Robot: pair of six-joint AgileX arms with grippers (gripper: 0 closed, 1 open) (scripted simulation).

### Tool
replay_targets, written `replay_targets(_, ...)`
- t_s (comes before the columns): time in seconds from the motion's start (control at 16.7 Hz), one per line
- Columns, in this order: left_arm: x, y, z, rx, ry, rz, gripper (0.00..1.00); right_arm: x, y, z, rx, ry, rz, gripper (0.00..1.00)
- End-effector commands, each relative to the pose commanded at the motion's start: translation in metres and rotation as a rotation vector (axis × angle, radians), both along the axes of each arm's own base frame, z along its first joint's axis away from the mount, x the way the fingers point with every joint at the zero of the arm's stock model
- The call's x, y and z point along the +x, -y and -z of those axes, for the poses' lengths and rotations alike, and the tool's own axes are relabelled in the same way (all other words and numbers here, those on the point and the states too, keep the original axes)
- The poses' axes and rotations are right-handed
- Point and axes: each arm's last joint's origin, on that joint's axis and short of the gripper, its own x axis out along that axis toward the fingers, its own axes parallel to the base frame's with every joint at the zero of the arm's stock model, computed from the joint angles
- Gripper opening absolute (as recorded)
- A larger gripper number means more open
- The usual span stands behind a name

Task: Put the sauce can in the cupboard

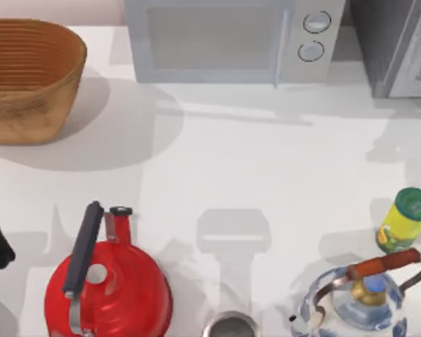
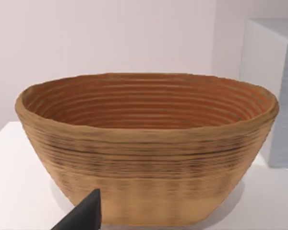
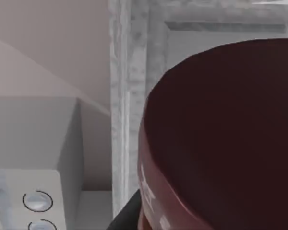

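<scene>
The can's (image 3: 225,139) dark maroon lid is looming very close to the camera, with a dark finger (image 3: 127,216) showing just beside its lower edge. Behind it the cupboard's (image 3: 134,72) grey panelled door is standing, and the microwave (image 3: 36,191) is sitting beside the cupboard, two knobs facing out.

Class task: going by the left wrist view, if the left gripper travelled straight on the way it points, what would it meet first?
Most likely the woven basket, which stands directly ahead on the white table. How far off it is cannot be told.
</scene>
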Motion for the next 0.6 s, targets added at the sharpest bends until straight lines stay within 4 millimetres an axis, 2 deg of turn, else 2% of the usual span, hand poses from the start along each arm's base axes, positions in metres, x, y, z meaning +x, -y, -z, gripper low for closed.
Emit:
replay_targets(0.12, 0.0, 0.0, 0.0, 0.0, 0.0, 0.0, 1.0, 0.02, -0.007, -0.048, -0.002, 0.037, -0.009, 0.0)
replay_targets(0.3, 0.0, 0.0, 0.0, 0.0, 0.0, 0.0, 1.0, 0.045, -0.019, -0.098, 0.004, 0.081, -0.027, 0.0)
replay_targets(0.42, 0.0, 0.0, 0.0, 0.0, 0.0, 0.0, 1.0, 0.057, -0.025, -0.119, 0.013, 0.105, -0.037, 0.0)
replay_targets(0.6, 0.0, 0.0, 0.0, 0.0, 0.0, 0.0, 1.0, 0.071, -0.032, -0.136, 0.028, 0.123, -0.042, 0.0)
